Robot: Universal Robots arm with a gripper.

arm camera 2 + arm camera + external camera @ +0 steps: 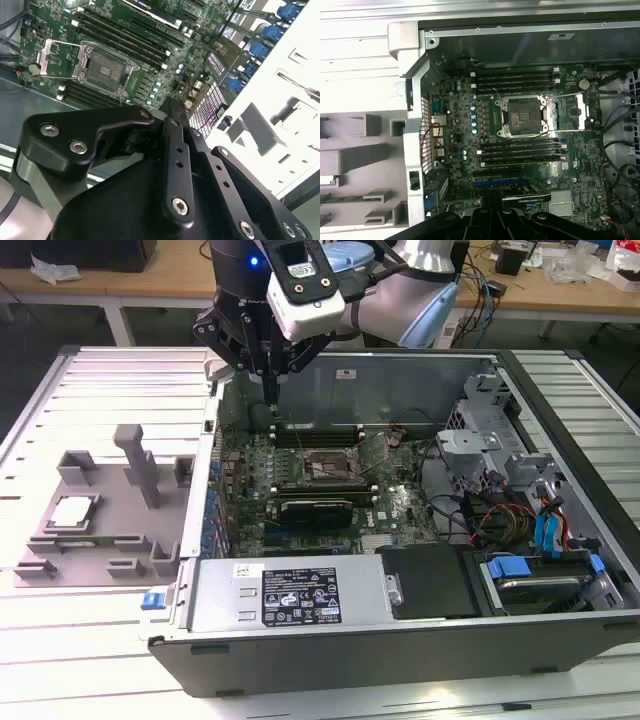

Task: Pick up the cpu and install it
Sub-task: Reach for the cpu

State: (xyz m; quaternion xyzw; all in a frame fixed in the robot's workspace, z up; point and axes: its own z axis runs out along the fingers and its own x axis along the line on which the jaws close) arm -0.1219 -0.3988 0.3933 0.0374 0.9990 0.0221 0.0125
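The cpu (72, 512), a small silvery square chip, lies in a recess of the grey holder (130, 490) on the table, at the exterior view's left of the computer case (400, 640). My gripper (272, 392) hangs over the case's far corner on that same side, well apart from the cpu, with its fingers shut on nothing. The black fingers (175, 150) lie pressed together in the second wrist view. The empty cpu socket (325, 468) sits open on the green motherboard, with its metal frame (522, 116) and load plate (52, 57) swung aside.
A long black card (315, 508) sits just in front of the socket, and memory slots (517, 80) flank it. Cables and drive bays (530, 530) crowd the case at the exterior view's right. The case wall (415, 135) stands between holder and motherboard. Workbenches stand behind.
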